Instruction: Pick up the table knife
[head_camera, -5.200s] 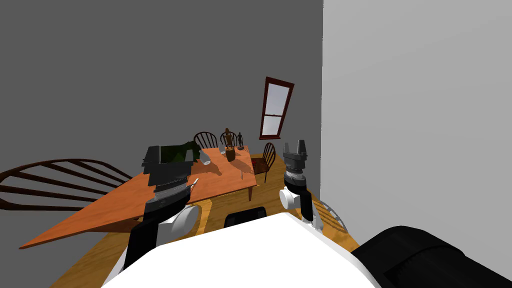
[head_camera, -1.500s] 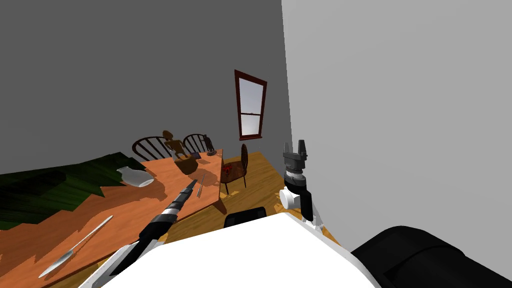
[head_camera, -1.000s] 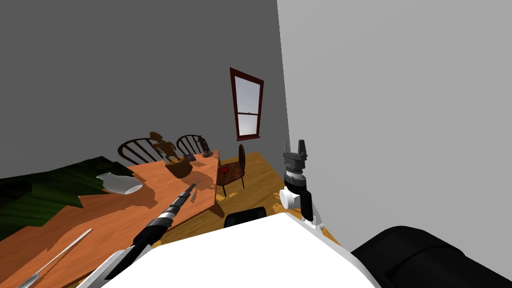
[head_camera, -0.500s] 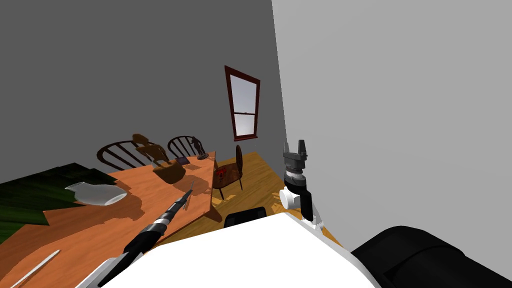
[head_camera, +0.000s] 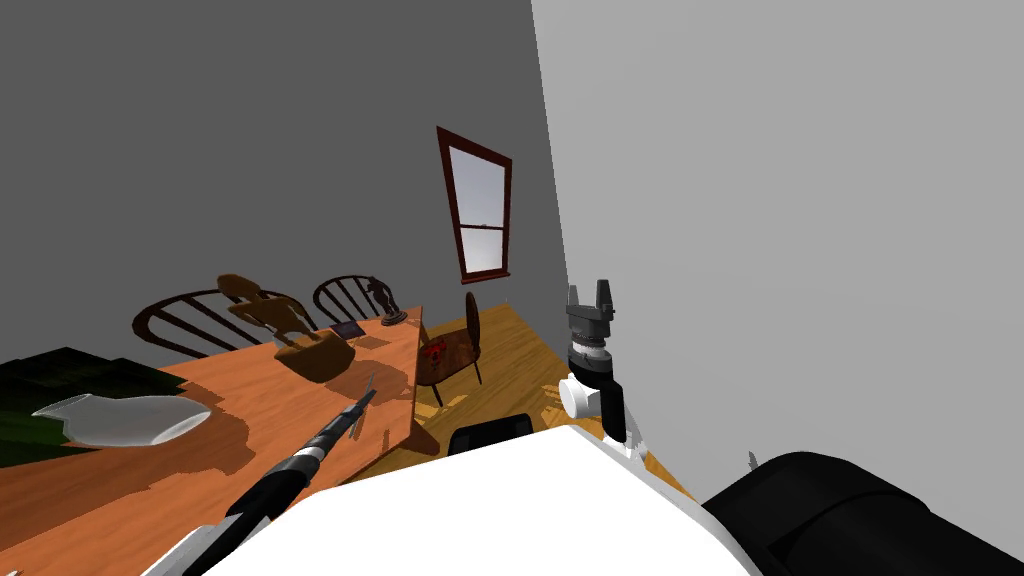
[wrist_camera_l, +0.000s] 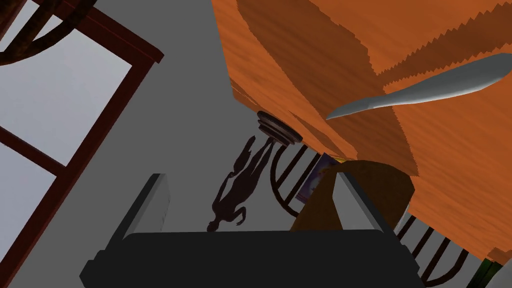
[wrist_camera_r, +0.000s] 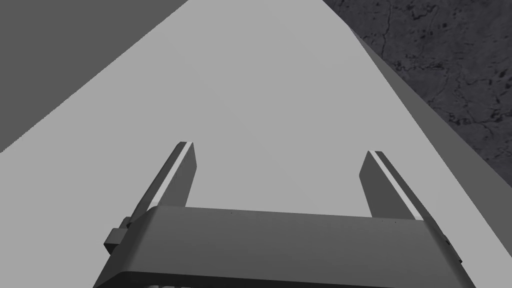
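The knife (wrist_camera_l: 425, 92) lies flat on the table (wrist_camera_l: 450, 165), ahead of your left gripper (wrist_camera_l: 250, 200) and off to the side of the brown bowl (wrist_camera_l: 380, 182), touching neither. Its long axis runs crosswise to the fingers, with the narrow end toward the table edge where the dark statuette (wrist_camera_l: 235, 190) stands. The left gripper's fingers are spread.

In the last half second you have turned right, so the window (head_camera: 478, 215) and white vase (head_camera: 120, 420) sit further left in the head view. There the bowl is at 10 o'clock of the left gripper and the vase at 9. The right gripper (head_camera: 590, 292), also spread, is raised at 1 o'clock.
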